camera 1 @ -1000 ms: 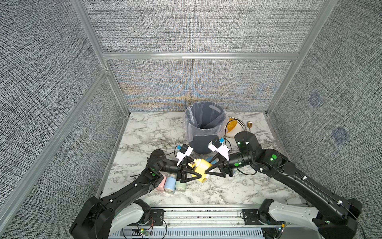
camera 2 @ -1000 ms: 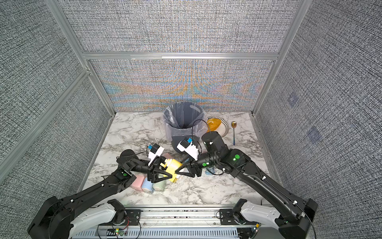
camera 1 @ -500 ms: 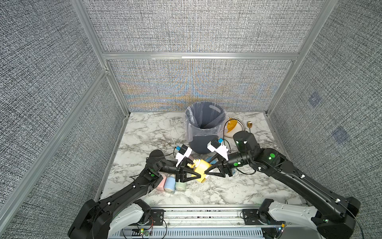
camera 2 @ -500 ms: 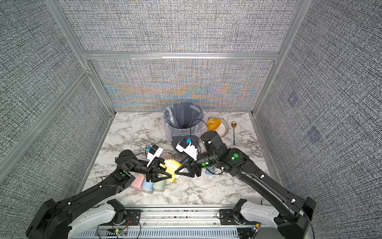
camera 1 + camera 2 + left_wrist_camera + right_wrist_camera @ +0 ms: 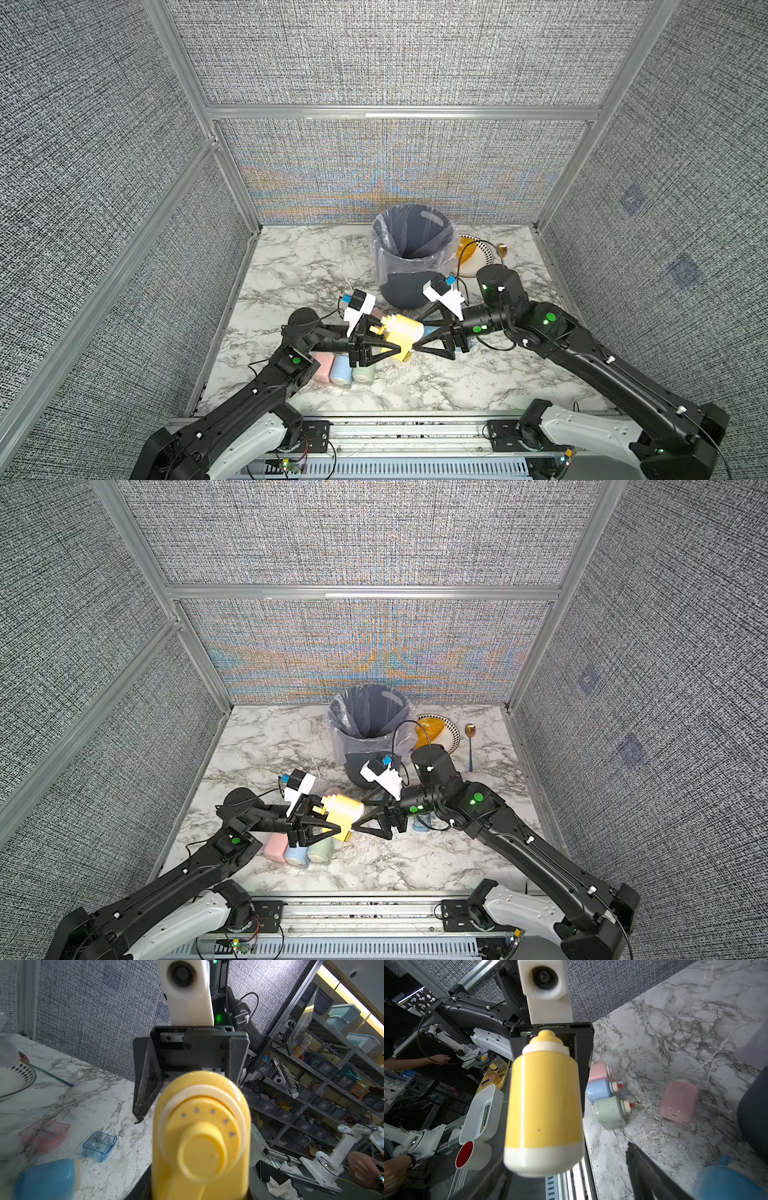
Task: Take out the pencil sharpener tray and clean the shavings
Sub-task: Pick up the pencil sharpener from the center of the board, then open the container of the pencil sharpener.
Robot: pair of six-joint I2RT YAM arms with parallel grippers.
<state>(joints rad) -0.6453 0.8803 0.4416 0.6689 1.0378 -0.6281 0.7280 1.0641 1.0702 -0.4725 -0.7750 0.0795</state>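
Observation:
A yellow pencil sharpener (image 5: pixel 401 332) (image 5: pixel 343 810) hangs above the marble table, lying level between the two arms. My left gripper (image 5: pixel 374 345) is shut on its crank end, which fills the left wrist view (image 5: pixel 200 1136). My right gripper (image 5: pixel 417 337) stands open round the white base end (image 5: pixel 544 1153), its fingers (image 5: pixel 645 1174) clear of it. I cannot make out the sharpener's own tray. A red clear tray (image 5: pixel 44 1134) and a blue clear tray (image 5: pixel 99 1145) lie on the table. The shavings cannot be told from the marble veins.
A lined dark bin (image 5: pixel 409 249) stands behind the grippers, with a plate (image 5: pixel 473 257) and a spoon (image 5: pixel 469 746) to its right. Pink (image 5: pixel 322 372), blue (image 5: pixel 340 370) and green (image 5: pixel 361 372) sharpeners lie under the left arm. Another pink sharpener (image 5: pixel 679 1101) lies near the bin.
My right gripper has opened and let go of the sharpener's base end. The left gripper has closed on the crank end. Both arms have stayed nearly in place.

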